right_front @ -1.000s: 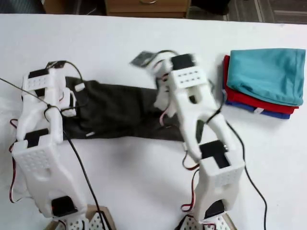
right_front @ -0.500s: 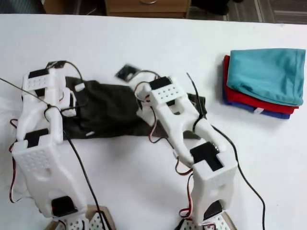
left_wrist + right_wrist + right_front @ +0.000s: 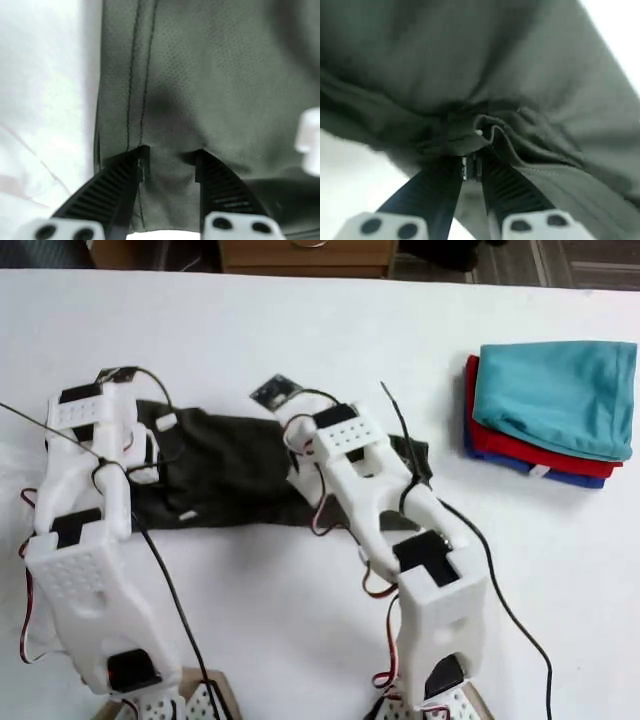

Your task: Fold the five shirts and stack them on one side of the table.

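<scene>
A small white tag [image 3: 540,471] sticks out of the stack of 3 folded shirts [image 3: 555,400] at the right of the high view, teal over red over blue; its print is too small to read. The dark grey-green shirt [image 3: 235,470] lies creased across the left centre of the white table [image 3: 250,340]. The left gripper [image 3: 170,160] rests on its left end, jaws narrowly apart. The right gripper [image 3: 471,167] pinches a bunched fold of it, jaws closed on the cloth.

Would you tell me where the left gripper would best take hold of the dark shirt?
Probably the stitched hem of the dark shirt, beside the open left gripper, approached from over the table: the cloth lies flat there, so its free edge can be pinched.
</scene>
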